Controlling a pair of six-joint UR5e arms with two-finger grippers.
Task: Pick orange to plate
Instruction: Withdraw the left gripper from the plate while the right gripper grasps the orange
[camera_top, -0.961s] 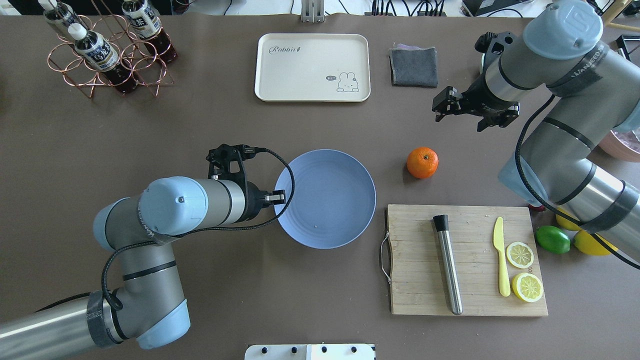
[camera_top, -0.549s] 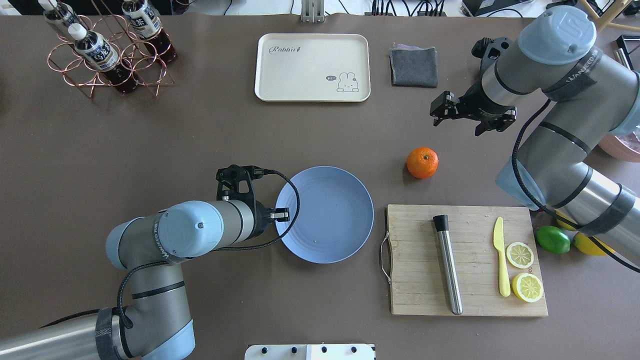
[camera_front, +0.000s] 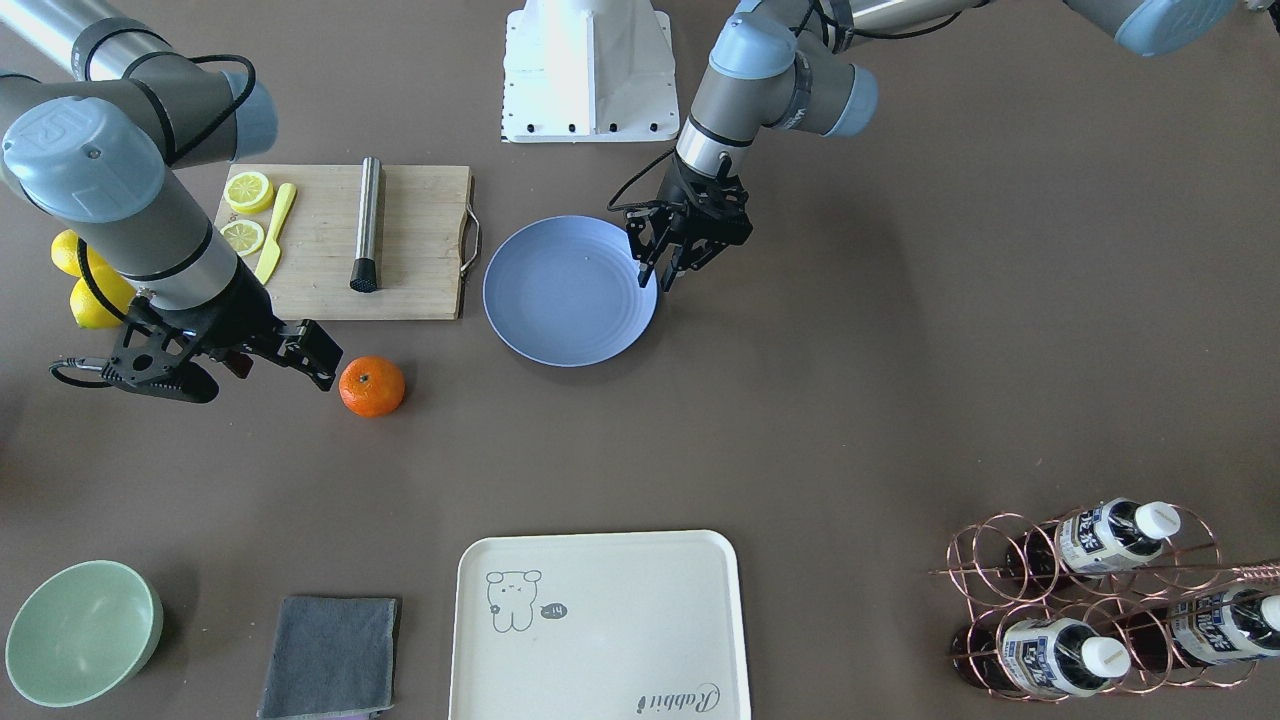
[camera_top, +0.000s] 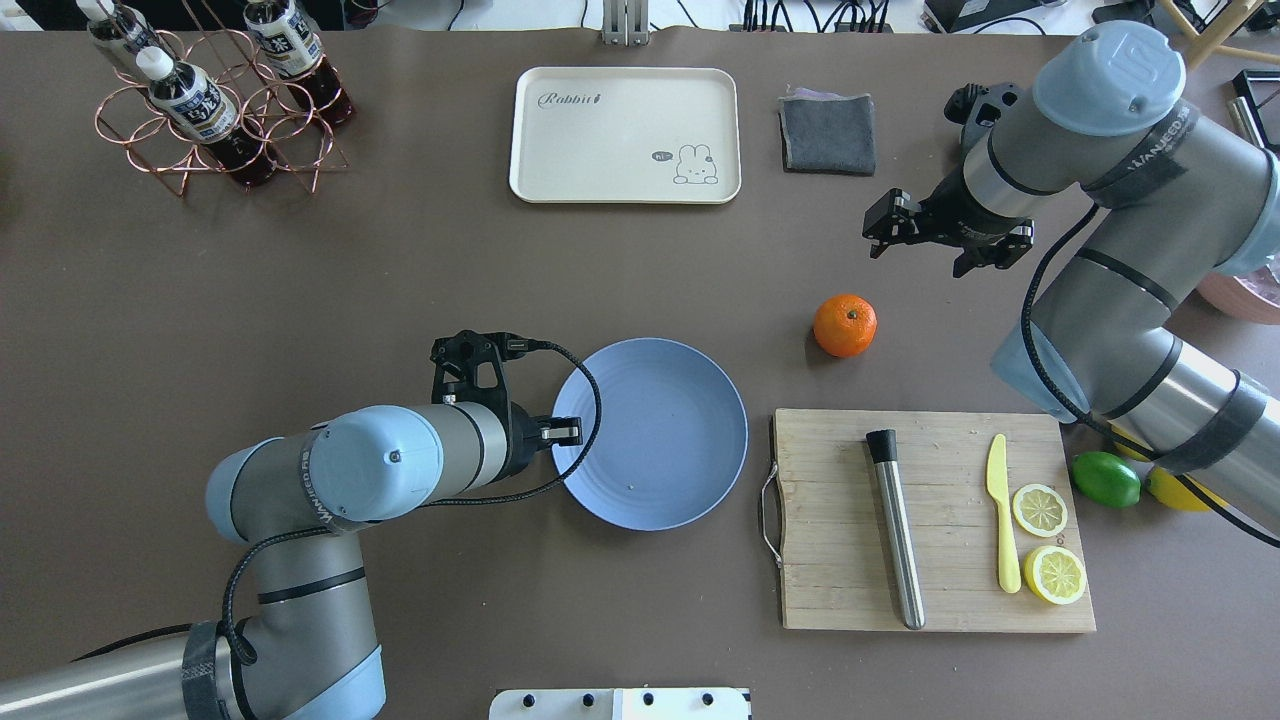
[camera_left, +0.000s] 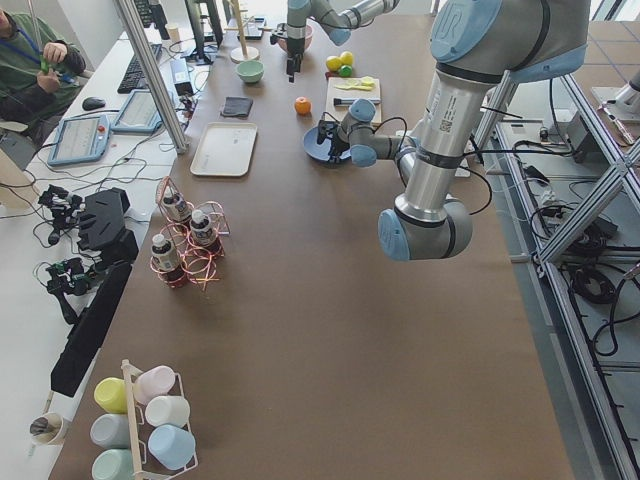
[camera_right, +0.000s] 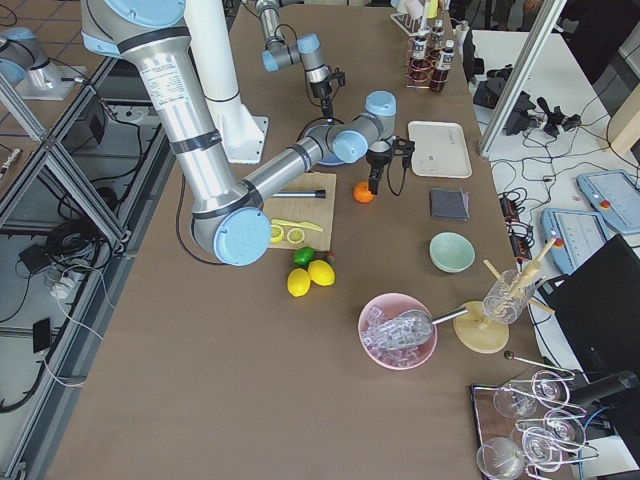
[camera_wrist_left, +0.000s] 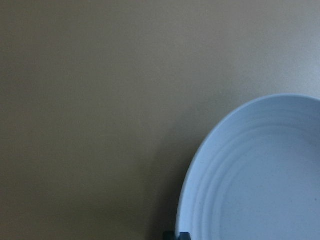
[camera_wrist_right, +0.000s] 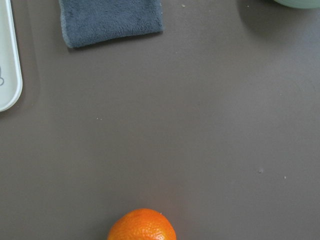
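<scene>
We are noting right claw (camera_top: 917, 258) hanging open near orange (camera_top: 845, 325) — off-centre closing risking fruit rolling away from plate (camera_top: 650, 430).

left gripper (camera_top: 562, 431): fingers together, pointing down | right gripper (camera_top: 928, 240): fingers apart, pointing down
</scene>
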